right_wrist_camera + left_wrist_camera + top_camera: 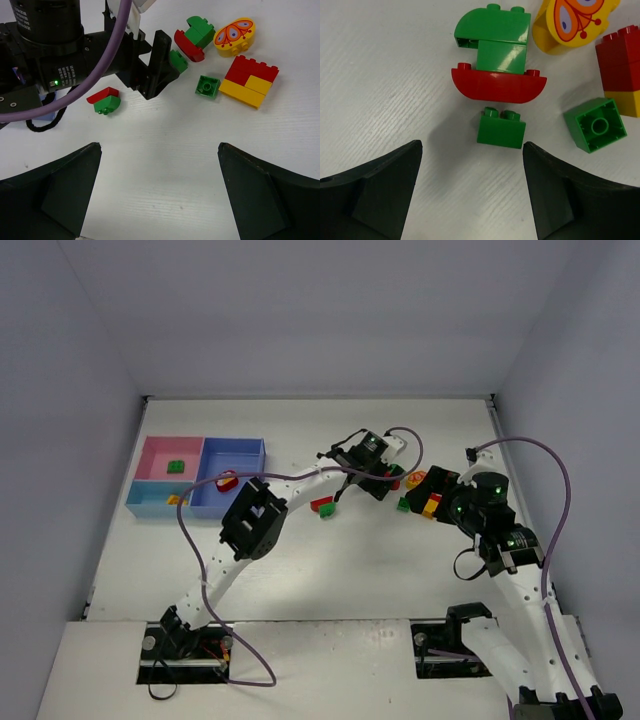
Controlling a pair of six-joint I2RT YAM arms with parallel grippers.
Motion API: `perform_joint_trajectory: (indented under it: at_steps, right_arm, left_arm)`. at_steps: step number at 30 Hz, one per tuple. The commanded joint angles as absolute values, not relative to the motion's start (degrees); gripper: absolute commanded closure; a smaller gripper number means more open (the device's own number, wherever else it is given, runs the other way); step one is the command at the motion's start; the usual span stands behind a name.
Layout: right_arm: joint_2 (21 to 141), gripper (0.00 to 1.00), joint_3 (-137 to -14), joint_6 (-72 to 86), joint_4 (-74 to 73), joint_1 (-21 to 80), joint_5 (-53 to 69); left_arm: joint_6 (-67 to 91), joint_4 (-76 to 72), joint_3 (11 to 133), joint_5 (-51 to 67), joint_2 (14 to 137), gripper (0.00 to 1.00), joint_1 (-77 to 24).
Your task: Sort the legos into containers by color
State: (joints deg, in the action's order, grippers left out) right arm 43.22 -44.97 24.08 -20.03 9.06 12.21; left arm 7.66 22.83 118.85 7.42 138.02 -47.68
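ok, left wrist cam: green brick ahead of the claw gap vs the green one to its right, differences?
The centred green brick shows a closed face with two studs at its edge; the right green brick shows its hollow underside. The centred one lies near the red curved piece; the right one sits by the red-and-yellow stack. Both green, loose, ungripped.

Both arms are built of white links joined by chunky black joint housings. The left arm (250, 525) and the right arm (490, 510) each carry a looping purple cable (190, 550) and stand on a black base (170, 635). The fingers (375, 195) are matte black wedges with curved inner faces, and the left wrist housing (50, 30) is a black cylinder bearing small white print, a lit green lamp (56, 82) and a thin black cord (47, 122).
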Motion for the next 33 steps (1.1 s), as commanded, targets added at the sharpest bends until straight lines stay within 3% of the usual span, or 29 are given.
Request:
perform_joint_trajectory:
  at_steps: [1, 6, 10, 11, 13, 14, 17, 24, 28, 33]
  right_arm:
    - [42.7, 0.0, -45.0, 25.2, -17.3, 9.3, 13.1]
    - [42.8, 0.0, -45.2, 25.5, -17.4, 9.2, 13.4]
    - [42.8, 0.0, -45.5, 25.4, -17.4, 9.3, 13.4]
    - [42.8, 0.0, -45.6, 25.3, -17.4, 9.3, 13.4]
    - [42.7, 0.0, -45.6, 25.3, -17.3, 9.3, 13.4]
    - [42.7, 0.0, -45.4, 25.3, -17.3, 9.2, 13.4]
    - [42.5, 0.0, -45.3, 25.4, -17.4, 9.3, 13.6]
    - [43.0, 0.0, -46.1, 25.0, -17.4, 9.3, 14.5]
    - [43.4, 0.0, -46.5, 24.4, -17.3, 9.3, 14.7]
    - [44.3, 0.0, -46.8, 23.3, -17.3, 9.3, 14.6]
  left_arm:
    - [7.2, 17.3, 122.0, 6.7, 137.1, 0.25, -47.7]
    - [8.2, 15.8, 123.3, 6.9, 139.8, 0.25, -47.7]
    - [8.6, 15.8, 123.2, 6.4, 140.5, 0.38, -47.7]
    - [8.7, 15.4, 122.7, 6.2, 139.9, 0.49, -47.7]
    - [9.1, 13.3, 119.9, 5.8, 138.6, 0.63, -47.7]
    - [9.1, 12.4, 118.8, 5.6, 136.7, 0.76, -47.7]
    - [9.5, 10.4, 113.7, 4.5, 132.0, 0.87, -47.6]
    - [11.7, 10.8, 100.0, -3.1, 115.9, 0.88, -44.8]
    - [14.3, 15.1, 94.8, -6.6, 105.3, 0.88, -38.1]
    - [14.9, 21.1, 88.1, -6.7, 97.5, 0.88, -21.4]
